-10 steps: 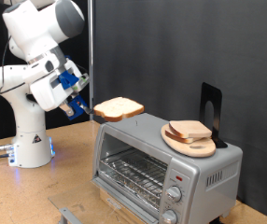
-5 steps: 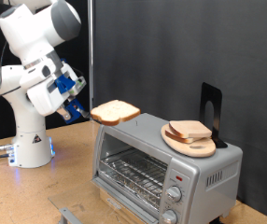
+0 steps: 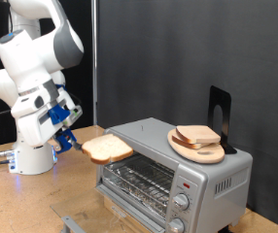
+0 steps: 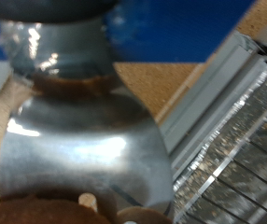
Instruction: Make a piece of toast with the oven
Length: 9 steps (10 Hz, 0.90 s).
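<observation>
My gripper [image 3: 80,146] is shut on a spatula that carries the piece of toast [image 3: 108,148], a pale slice with a tan crust. It holds the slice level in the air, just off the exterior view's left of the oven [image 3: 212,180], at the height of the oven's upper front. The oven's wire rack [image 3: 139,179] shows in its front, with two knobs [image 3: 181,202] and a red light to the right. In the wrist view the silver spatula fills much of the picture, blurred, with brown crust [image 4: 35,211] at the edge and the rack [image 4: 241,140] beside it.
A round wooden plate [image 3: 210,153] with more bread slices [image 3: 196,135] lies on the oven's top, next to a black metal stand [image 3: 220,115]. The robot's white base [image 3: 32,155] stands on the wooden table [image 3: 22,204]. A grey metal part [image 3: 73,225] sits at the bottom edge.
The gripper has carried the toast from above the oven's top corner down and to the exterior view's left, to the level of the oven's front.
</observation>
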Tool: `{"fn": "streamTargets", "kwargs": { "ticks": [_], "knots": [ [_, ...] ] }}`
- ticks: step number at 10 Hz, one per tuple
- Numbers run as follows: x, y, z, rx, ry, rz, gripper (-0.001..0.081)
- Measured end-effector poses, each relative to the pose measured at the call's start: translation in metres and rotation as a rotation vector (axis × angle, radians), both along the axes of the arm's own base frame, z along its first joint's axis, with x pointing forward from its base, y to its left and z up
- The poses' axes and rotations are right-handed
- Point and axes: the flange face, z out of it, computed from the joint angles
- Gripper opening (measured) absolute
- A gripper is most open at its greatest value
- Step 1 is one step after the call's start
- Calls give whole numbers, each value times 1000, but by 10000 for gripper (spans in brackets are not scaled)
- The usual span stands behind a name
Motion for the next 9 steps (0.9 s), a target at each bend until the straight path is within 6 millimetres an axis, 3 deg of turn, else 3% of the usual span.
{"fn": "streamTargets", "kwargs": {
  "ticks": [6, 9],
  "knots": [
    [0, -6, -58, -86, 25, 17, 384],
    [1, -5, -64, -96, 27, 22, 384]
  ]
}}
